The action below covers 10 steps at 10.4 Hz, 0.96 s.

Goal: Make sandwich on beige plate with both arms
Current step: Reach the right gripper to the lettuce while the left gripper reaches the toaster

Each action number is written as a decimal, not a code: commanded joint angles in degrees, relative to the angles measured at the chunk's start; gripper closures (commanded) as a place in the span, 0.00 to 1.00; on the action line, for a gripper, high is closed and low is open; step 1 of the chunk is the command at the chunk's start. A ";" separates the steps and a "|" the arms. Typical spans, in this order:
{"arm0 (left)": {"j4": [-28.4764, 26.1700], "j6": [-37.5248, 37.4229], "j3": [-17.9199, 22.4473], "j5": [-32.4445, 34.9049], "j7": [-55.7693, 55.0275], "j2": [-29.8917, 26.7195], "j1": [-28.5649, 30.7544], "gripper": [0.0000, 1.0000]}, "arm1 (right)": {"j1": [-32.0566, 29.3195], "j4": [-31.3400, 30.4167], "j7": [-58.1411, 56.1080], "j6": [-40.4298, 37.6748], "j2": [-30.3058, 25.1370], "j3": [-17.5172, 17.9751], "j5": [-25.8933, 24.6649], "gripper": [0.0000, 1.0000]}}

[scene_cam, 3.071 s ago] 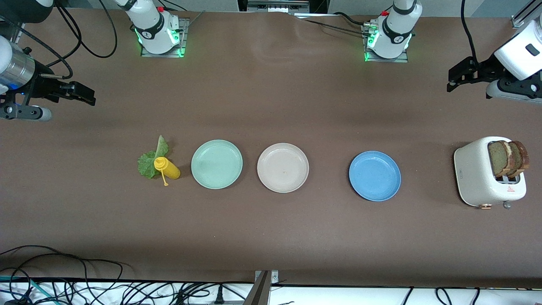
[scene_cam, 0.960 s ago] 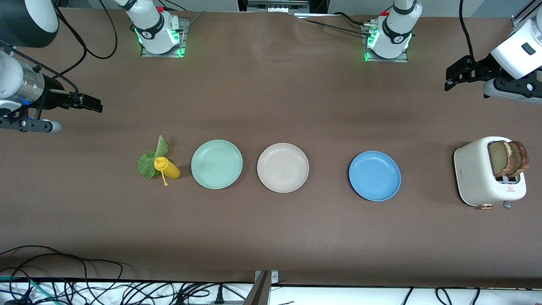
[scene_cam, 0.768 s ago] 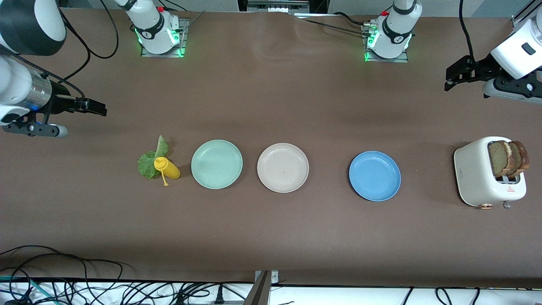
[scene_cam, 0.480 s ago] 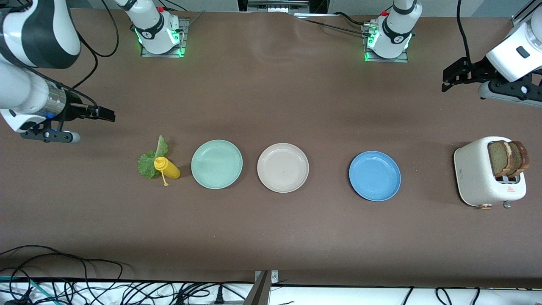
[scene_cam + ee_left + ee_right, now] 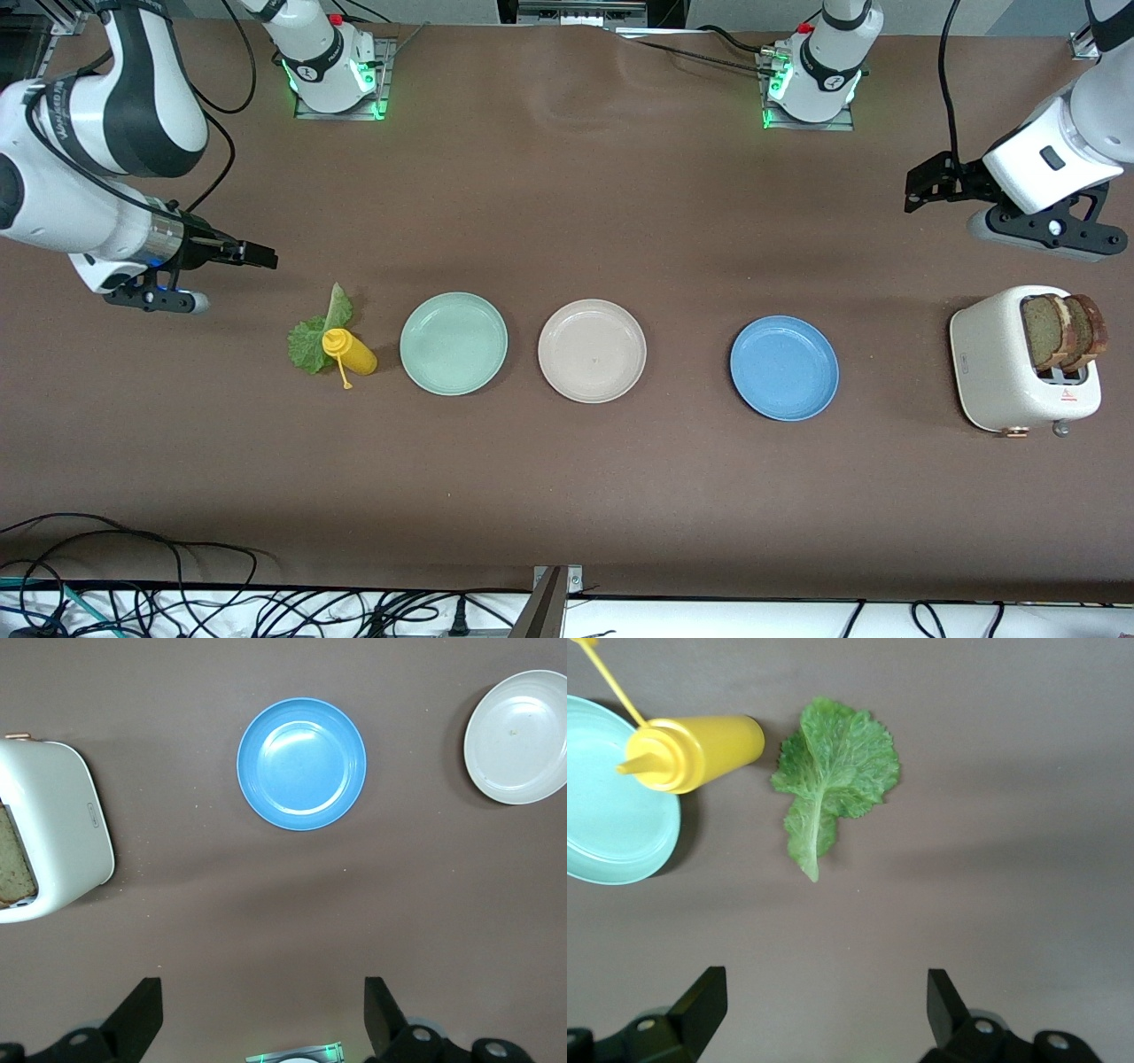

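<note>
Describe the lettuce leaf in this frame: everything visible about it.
The lettuce leaf is a single green leaf, ruffled at its broad end and narrowing to a paler stem with a light midrib. It lies flat on the brown table, toward the right arm's end. A yellow squeeze bottle stands upright close beside it, between the leaf and the mint-green plate; from the front the bottle overlaps the leaf's edge. No hand touches the leaf.
</note>
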 commanded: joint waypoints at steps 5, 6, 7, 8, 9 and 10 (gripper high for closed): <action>4.97 0.31 -0.57 1.30 -0.83 3.58 -0.58 0.00 | -0.11 -3.00 -0.02 6.35 5.42 -0.17 5.59 0.00; 4.97 0.40 -0.57 1.21 -0.83 3.57 -0.57 0.00 | -0.11 -3.53 -0.02 8.19 6.65 -0.08 5.59 0.00; 5.06 0.49 -0.57 -0.44 -0.83 4.10 -0.49 0.00 | -0.11 -3.88 -0.02 9.69 7.88 0.01 5.59 0.00; 5.06 0.49 -0.57 -1.33 -0.83 4.62 -0.49 0.00 | -0.11 -3.97 -0.02 10.66 9.02 0.10 5.59 0.00; 5.06 0.49 -0.48 -0.99 -0.40 4.63 -0.23 0.00 | -0.11 -4.15 -0.11 11.80 10.25 0.10 5.67 0.00; 5.06 0.49 -0.48 -0.55 -0.22 4.63 -0.05 0.00 | -0.02 -4.76 -0.02 12.77 10.96 0.19 5.67 0.00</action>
